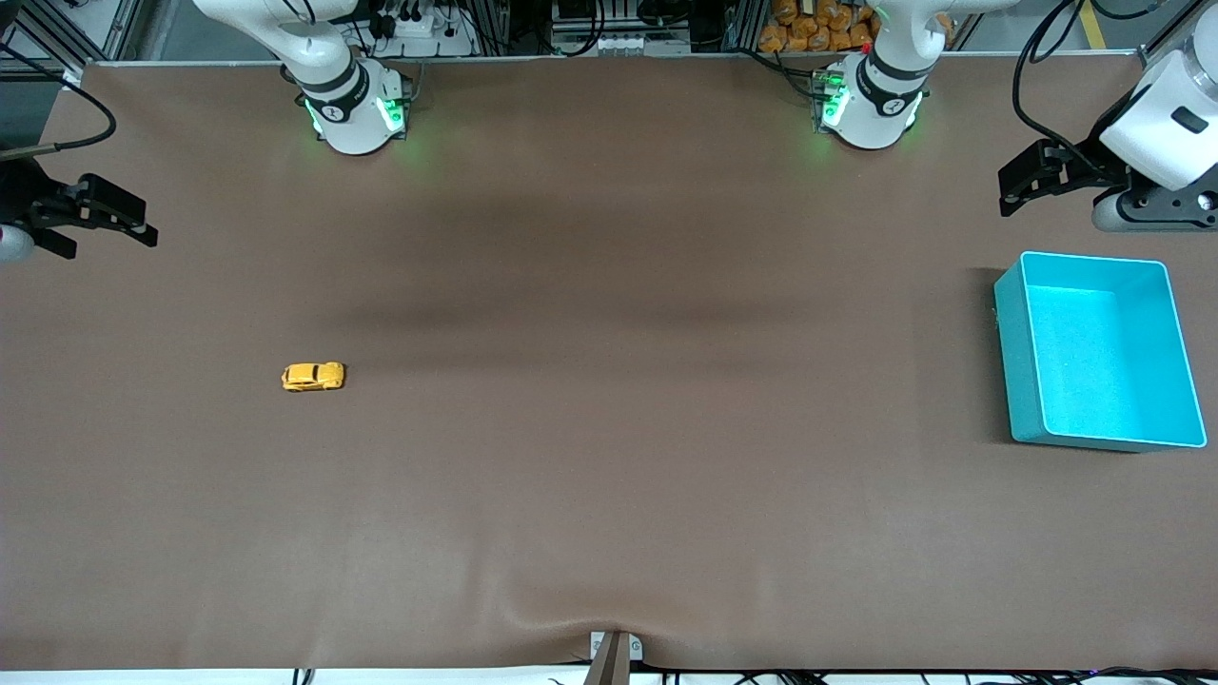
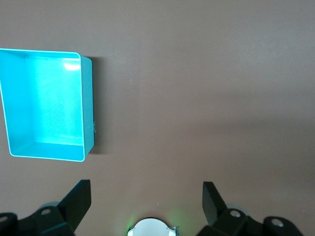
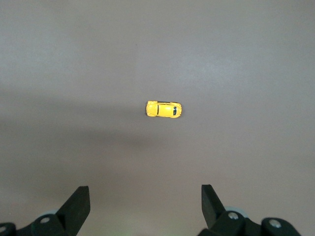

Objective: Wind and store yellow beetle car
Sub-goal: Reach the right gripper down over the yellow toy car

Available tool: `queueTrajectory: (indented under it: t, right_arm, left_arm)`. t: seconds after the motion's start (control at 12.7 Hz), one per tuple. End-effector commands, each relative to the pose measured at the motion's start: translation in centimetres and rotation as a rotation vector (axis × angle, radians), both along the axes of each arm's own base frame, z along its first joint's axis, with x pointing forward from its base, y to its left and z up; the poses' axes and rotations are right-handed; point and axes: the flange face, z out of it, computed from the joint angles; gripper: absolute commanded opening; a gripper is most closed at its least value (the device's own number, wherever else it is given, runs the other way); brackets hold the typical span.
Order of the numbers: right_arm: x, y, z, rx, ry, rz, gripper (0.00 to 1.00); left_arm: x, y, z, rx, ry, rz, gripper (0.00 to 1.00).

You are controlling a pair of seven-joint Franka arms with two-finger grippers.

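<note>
Yellow beetle car (image 1: 313, 377) lies lengthwise along the counter (image 1: 609, 457), apparently nearest the spread, empty right pincer (image 3: 142, 206); left pincer (image 2: 146, 204) waits, spread.

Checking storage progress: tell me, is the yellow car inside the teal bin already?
No, the yellow beetle car sits on the bare table toward the right arm's end, apart from the teal bin.

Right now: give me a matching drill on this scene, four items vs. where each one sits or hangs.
Items:
1. yellow beetle car
2. teal bin
3. left gripper
4. right gripper

Places or states:
A. open, in the air at the right arm's end of the table
B. empty, on the table at the left arm's end
C. open, in the air above the table beside the bin
D. on its wheels on the brown table, untouched

Pairs: 1-D, 2-B, 3-C, 4-A
</note>
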Motion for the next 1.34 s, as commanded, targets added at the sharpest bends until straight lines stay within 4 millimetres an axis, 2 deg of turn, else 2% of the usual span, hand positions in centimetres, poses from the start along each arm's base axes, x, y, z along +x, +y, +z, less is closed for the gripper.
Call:
queueTrajectory:
  t: [0.0,0.39,0.71,1.26]
  right_arm:
    - [-0.1,-0.1,-3.7,0.004,0.01,0.153,1.0]
    - [0.7,0.0,-12.1,0.02,0.018,0.424,1.0]
    - [1.5,0.4,-18.4,0.018,-0.033,0.738,1.0]
    - [3.3,0.9,-25.3,-0.01,-0.089,1.117,1.0]
  left_arm:
    - [-0.4,0.0,0.5,-0.014,0.005,0.002,1.0]
    - [-0.5,0.4,0.5,-0.018,0.007,0.006,1.0]
    - [-0.9,1.0,0.3,-0.012,0.042,0.007,1.0]
    - [-0.8,1.1,0.2,-0.009,0.045,0.02,1.0]
